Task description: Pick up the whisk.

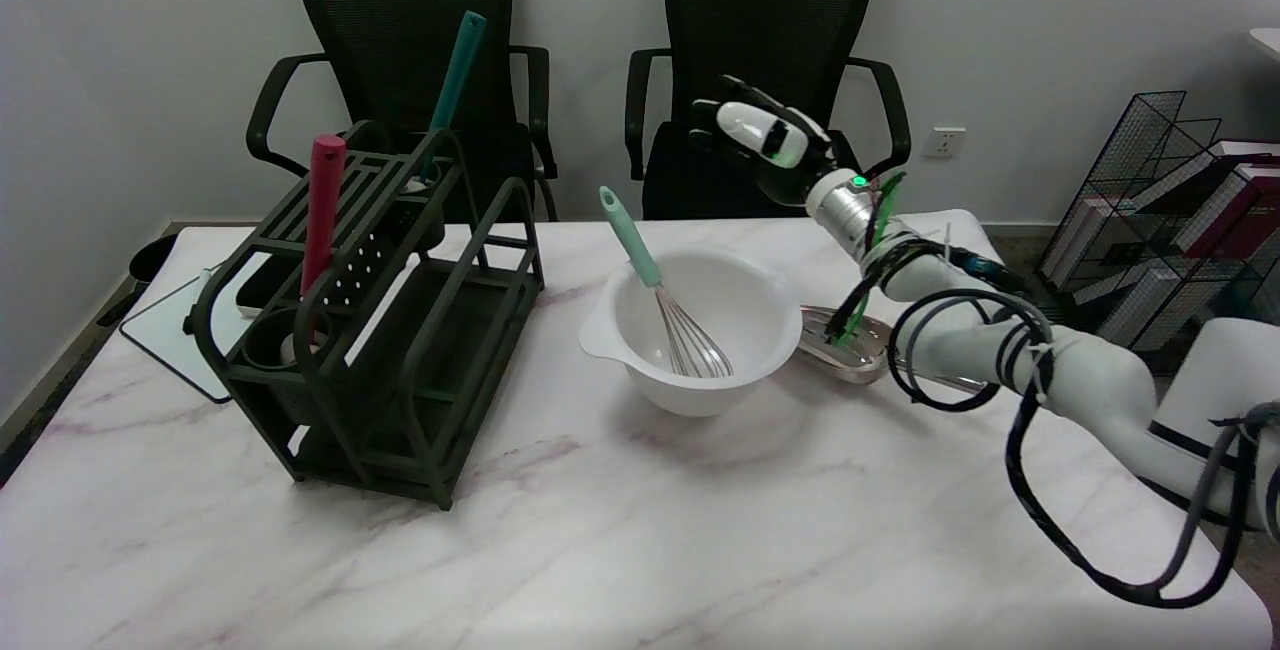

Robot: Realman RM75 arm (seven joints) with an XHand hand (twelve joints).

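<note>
Head view: approach step, nothing grasped. Right hand [765,135] is in the air above the table's far edge, behind and right of the white bowl [700,330], holding nothing; can't tell if its fingers are spread or curled. Whisk [662,288] stands in the bowl near table centre, wires down on the bowl bottom, mint handle leaning up toward the far-left, past the rim. Long axis tilted, handle end highest. Next move, I'd say: bring the hand left and down to the handle, then close around it.
</note>
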